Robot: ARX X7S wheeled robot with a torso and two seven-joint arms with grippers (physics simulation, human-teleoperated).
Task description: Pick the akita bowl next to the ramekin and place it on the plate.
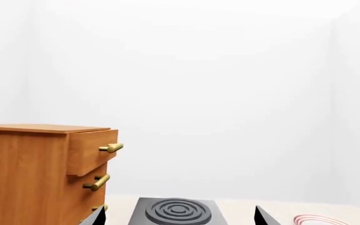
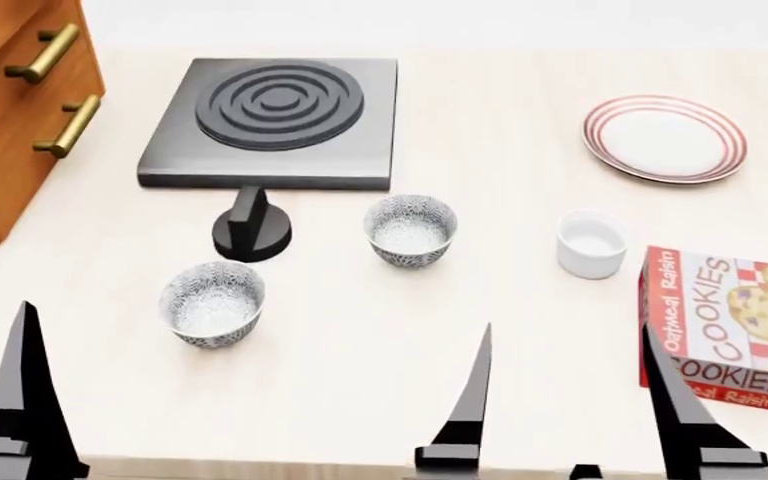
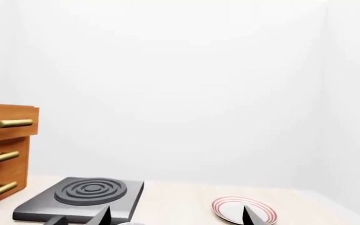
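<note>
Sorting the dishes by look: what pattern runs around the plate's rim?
Red concentric rings on white around the plate, clearest in the head view.

Stove: black hotplate point(image 2: 277, 120) with concentric rings, far left-centre of the table point(image 2: 357, 340).
Knob: black knob point(image 2: 252, 228) just in front of it.
Drawers: wooden cabinet point(image 2: 17, 110), brass handles, far left.
Box: cookie box point(image 2: 731, 330), near right.
</note>
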